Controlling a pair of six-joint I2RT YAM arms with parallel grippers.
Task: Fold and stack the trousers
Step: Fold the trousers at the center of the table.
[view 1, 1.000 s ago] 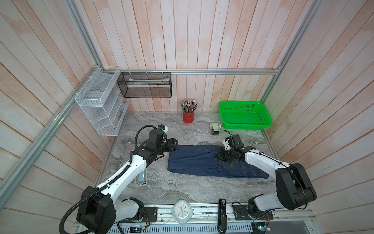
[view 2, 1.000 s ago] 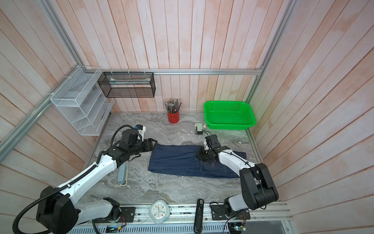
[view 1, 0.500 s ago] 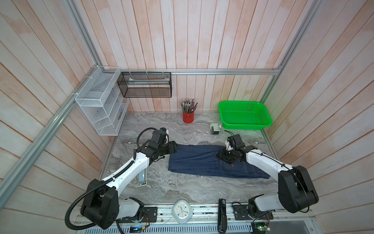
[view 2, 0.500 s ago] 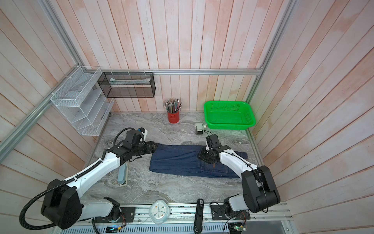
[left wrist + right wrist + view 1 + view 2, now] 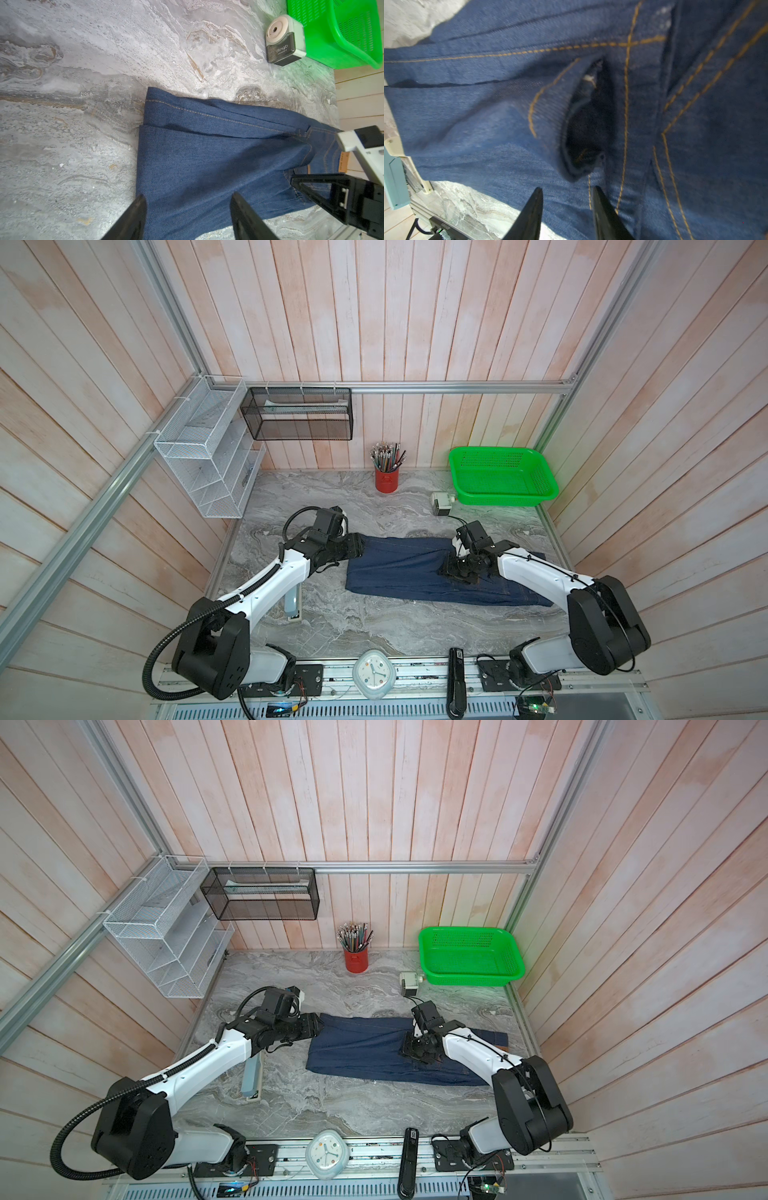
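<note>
The trousers [image 5: 399, 572] [image 5: 361, 1052], dark blue denim with orange stitching, lie folded in a long flat strip across the middle of the marble table. My left gripper [image 5: 360, 546] [image 5: 188, 199] is open, well above the folded left end, its fingers [image 5: 138, 216] not yet around the fabric. My right gripper [image 5: 451, 572] [image 5: 567, 188] hovers open over the strip's right-middle part, with nothing between its fingers. A pocket [image 5: 550, 116] gapes just ahead of it. The tan patch [image 5: 344, 163] shows near the waistband.
A green basket [image 5: 498, 489] stands at the back right, with a pencil sharpener [image 5: 442, 502] beside it. A red pencil cup [image 5: 386, 483] is at the back middle. A teal stapler [image 5: 293, 605] lies under my left arm. Wire racks [image 5: 208, 456] hang on the left wall.
My right gripper has gone from shut to open and let go of the denim. My left gripper has edged a little closer to the trousers' left end.
</note>
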